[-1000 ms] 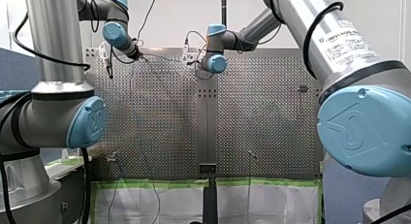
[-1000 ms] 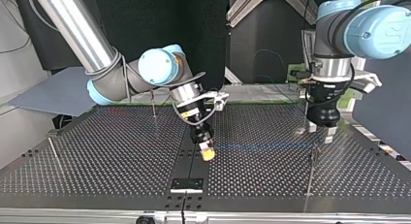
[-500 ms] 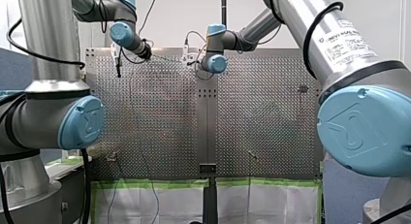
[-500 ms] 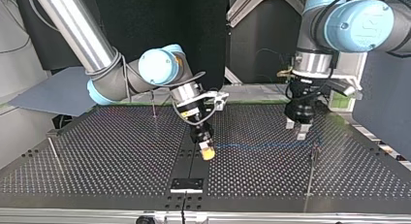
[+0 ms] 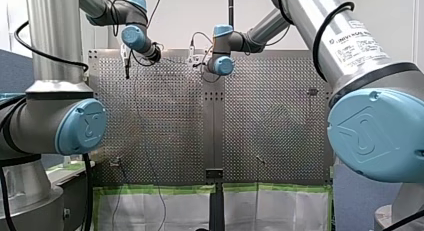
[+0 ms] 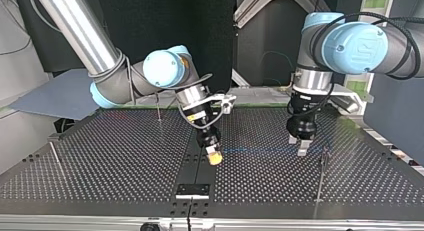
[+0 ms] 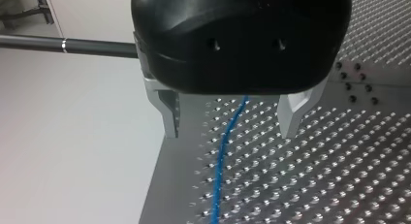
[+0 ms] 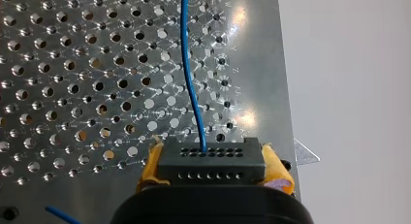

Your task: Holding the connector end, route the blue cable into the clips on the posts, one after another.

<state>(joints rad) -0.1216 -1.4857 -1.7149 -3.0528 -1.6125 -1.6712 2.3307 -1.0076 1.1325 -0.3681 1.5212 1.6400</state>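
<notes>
Two wrist views are showing what the top view isn't — my right gripper [image 8: 212, 158] is clamping the black connector [image 8: 211, 169] in yellow pads [image 8: 149, 169], blue cable [image 8: 190, 78] running off over the perforated table [image 8: 72, 88]; my left gripper [image 7: 231, 124] is hanging open, cable passing btwn its fingers [image 7: 167, 107]

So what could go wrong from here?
My left gripper is open, the blue cable loose between its fingers: closing off-centre could miss it. In the top view that gripper hangs near a thin post and might knock it. My right gripper holds the connector; a tug could strain the thin cable there.
</notes>
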